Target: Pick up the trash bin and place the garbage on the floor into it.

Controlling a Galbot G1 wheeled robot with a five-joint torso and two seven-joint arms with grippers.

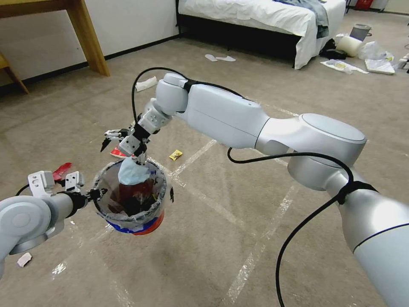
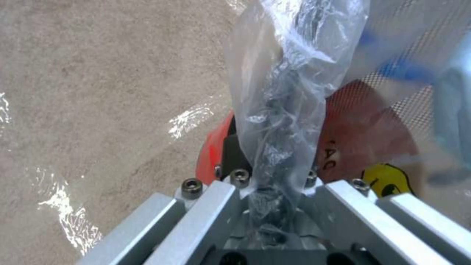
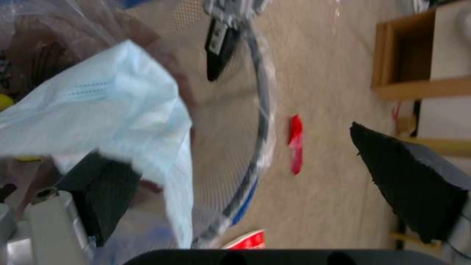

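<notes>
While the left gripper is clamped on the near-left rim of the trash bin, pinching the clear bag liner between its fingers, the bin hangs in the air above the floor, tilted a little toward the camera in the head view. Left of the bin, a red wrapper lies on the carpet just beyond the left wrist, and a small pale scrap lies by the left arm's elbow. Inside the bin, dark litter and a yellow piece sit at the bottom. A pale blue face mask is dropping into the bin, against one finger of the right gripper. That gripper hovers over the far rim with its jaws spread wide, one finger touching the mask and the other well apart, out over the carpet. Beyond the bin, a red-and-white wrapper lies on the floor under the right gripper, and a yellow wrapper lies farther right beside a tape line.
</notes>
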